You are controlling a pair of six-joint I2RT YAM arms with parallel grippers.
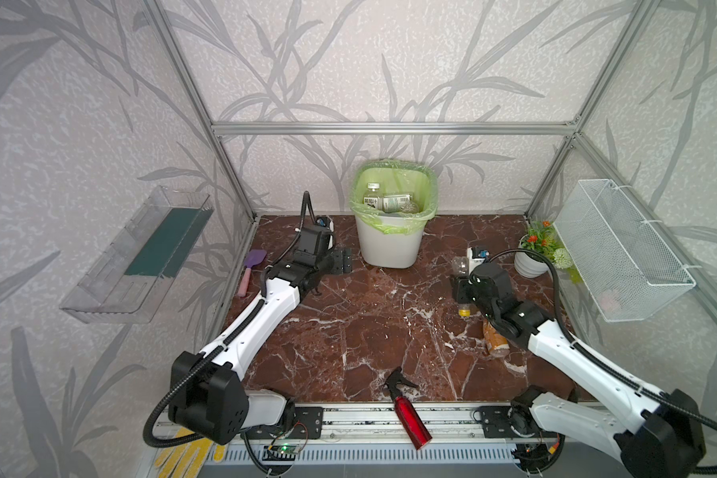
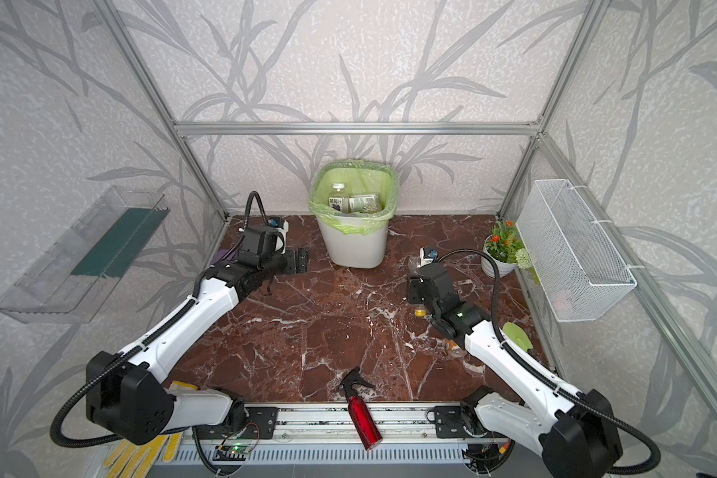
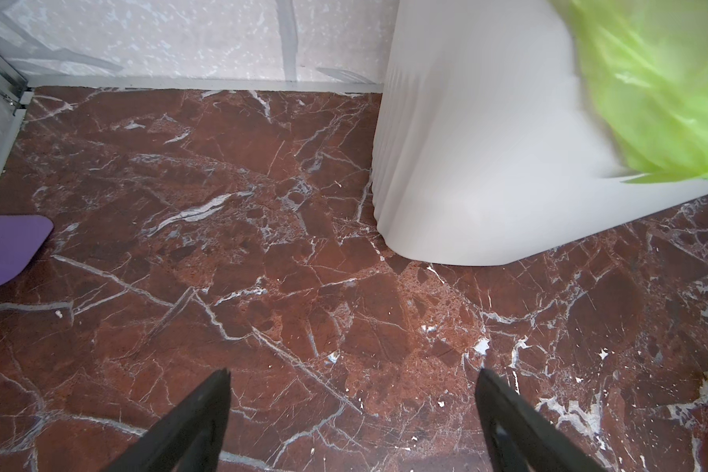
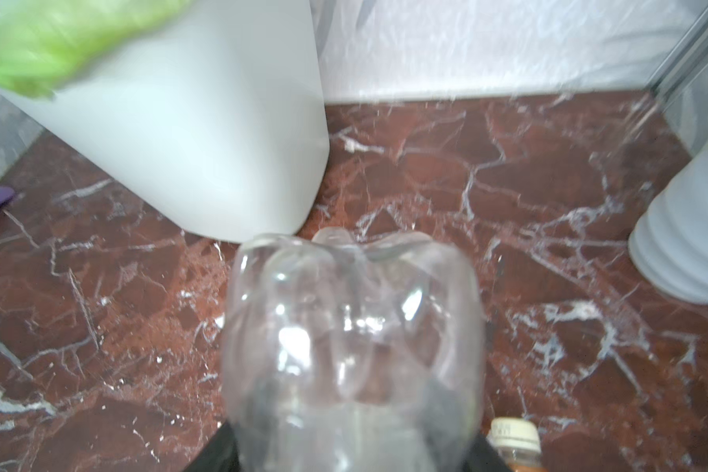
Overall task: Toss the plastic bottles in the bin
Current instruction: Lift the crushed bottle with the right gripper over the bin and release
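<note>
Right gripper (image 4: 352,449) clamps a clear bottle (image 4: 352,327) at 2 o'clock from the centre of the table (image 1: 369,331). Left gripper (image 3: 352,372) stands wide and empty at 11 o'clock. Bin (image 1: 390,244) at 12 o'clock contains bottles (image 1: 383,201).

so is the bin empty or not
Not empty: at least two labelled bottles sit inside the bin, visible in both top views.
</note>
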